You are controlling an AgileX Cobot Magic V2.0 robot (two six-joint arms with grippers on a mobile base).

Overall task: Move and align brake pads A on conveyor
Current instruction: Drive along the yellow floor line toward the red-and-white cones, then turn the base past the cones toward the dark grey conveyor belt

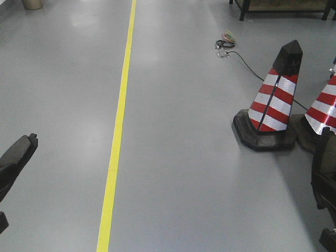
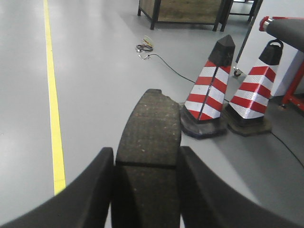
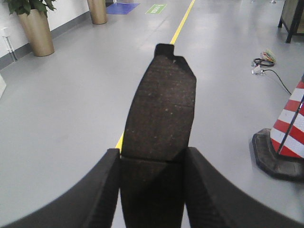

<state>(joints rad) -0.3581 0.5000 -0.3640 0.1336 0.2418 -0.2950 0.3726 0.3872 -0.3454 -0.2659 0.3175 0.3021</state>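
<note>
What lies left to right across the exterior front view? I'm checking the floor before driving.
Left gripper → yellow floor line → cable bundle → black-topped traffic cone → second cone.

Glossy grey floor [image 1: 199,157], yellow line [image 1: 118,142], striped cones [image 1: 273,100].

- A factory or workshop hall: smooth grey painted floor [image 1: 199,157] with a long yellow lane line [image 1: 119,131].
- Right of that line, red-and-white striped rubber-based traffic cones [image 1: 274,102].
- Beyond them, a loose black cable [image 1: 247,62].
</note>
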